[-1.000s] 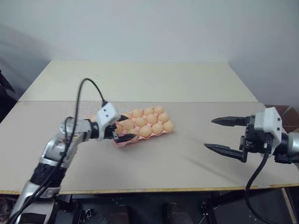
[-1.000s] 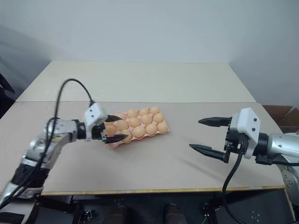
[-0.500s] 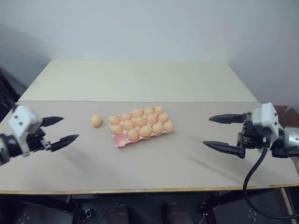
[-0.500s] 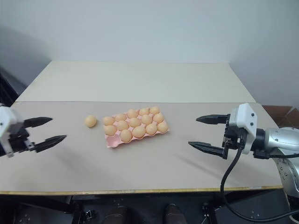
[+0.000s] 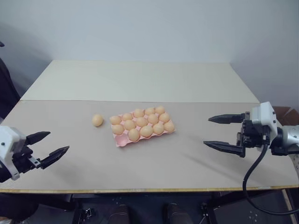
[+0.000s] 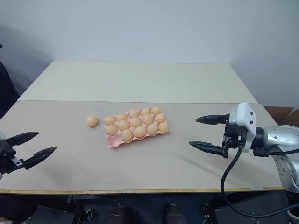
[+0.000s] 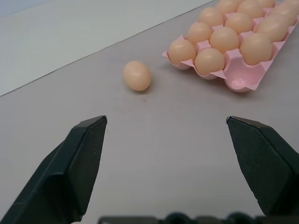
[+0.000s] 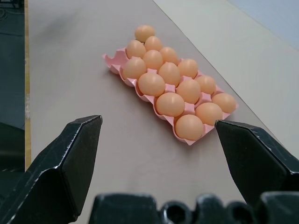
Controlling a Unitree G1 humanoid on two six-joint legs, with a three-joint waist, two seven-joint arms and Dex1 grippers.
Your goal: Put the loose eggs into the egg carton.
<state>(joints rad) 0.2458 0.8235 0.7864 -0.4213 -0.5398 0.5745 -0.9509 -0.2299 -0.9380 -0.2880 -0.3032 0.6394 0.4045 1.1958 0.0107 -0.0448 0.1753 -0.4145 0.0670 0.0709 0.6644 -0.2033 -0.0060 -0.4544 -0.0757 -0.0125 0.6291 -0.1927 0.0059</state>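
The pink egg carton (image 5: 120,141) lies in the middle of the table, slightly skewed. Several eggs fill its cups, and the cup at its front left corner (image 7: 243,81) is bare. One loose egg (image 5: 97,120) rests on the table just left of the carton, apart from it, and appears beyond the carton (image 8: 114,63) as the farthest egg (image 8: 145,32) in the right wrist view. My left gripper (image 5: 58,141) hovers open and empty near the front left edge, well short of the loose egg (image 7: 137,75). At the right, my right gripper (image 5: 206,131) stands open and empty, pointing toward the carton.
The table is a tan near board (image 5: 154,172) joined to a paler far board (image 5: 140,79) by a seam behind the carton. A grey wall closes the back. A dark shape (image 5: 5,88) stands beyond the table's left edge.
My left arm has pulled away from the carton's left end, out to the left and back toward the front edge, uncovering the loose egg. The right gripper has stayed put.
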